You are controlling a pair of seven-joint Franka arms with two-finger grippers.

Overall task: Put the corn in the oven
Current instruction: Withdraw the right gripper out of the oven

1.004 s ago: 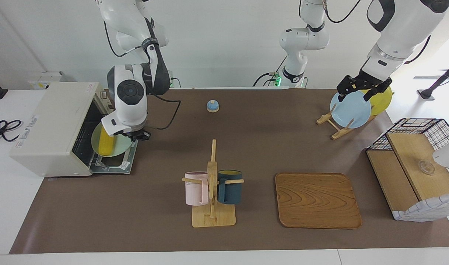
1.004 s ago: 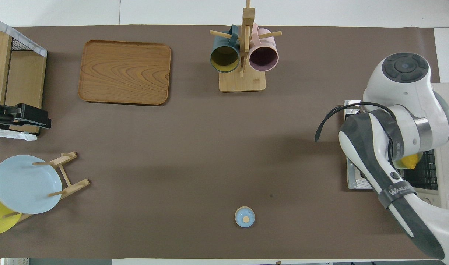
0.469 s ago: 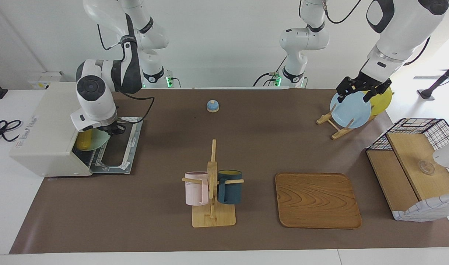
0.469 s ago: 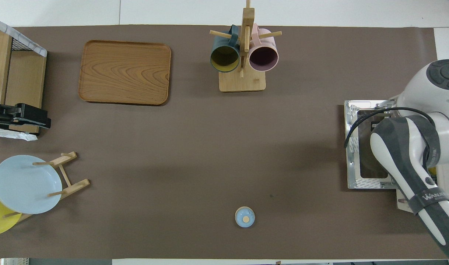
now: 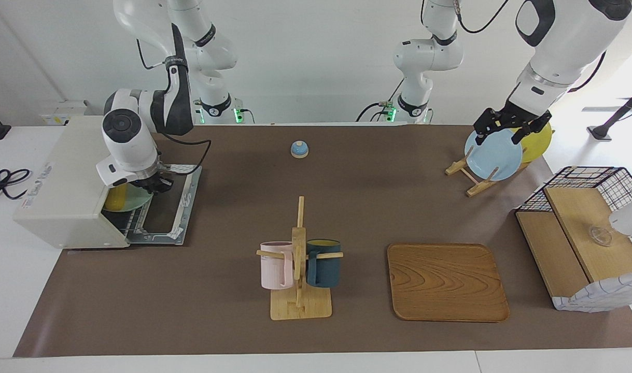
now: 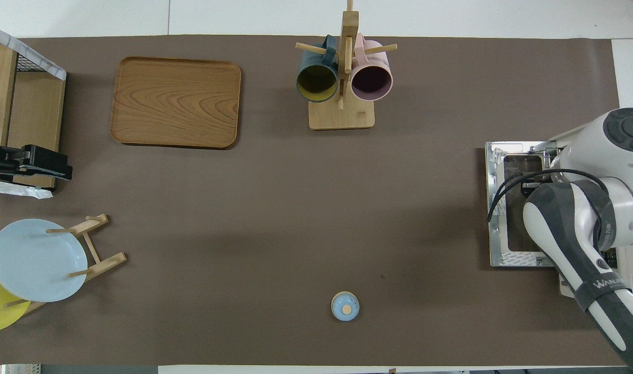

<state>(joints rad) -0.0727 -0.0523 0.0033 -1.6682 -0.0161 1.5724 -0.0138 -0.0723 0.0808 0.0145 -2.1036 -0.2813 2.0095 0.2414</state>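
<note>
Facing view shows the corn (image 5: 116, 198) on a pale green plate (image 5: 134, 199) inside the oven (image 5: 67, 181), with the right end effector (image 5: 157, 185) opening at the plate's rim. Overhead, the right arm (image 6: 581, 244) reads "WANUC" and hides the corn. The left end effector (image 5: 507, 127) waits high up by the wooden shelf; it is open and empty.

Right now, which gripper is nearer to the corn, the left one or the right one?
The right gripper: it is at the oven mouth, beside the corn on its green plate. The left gripper waits high up by the wooden shelf at the left arm's end.
</note>
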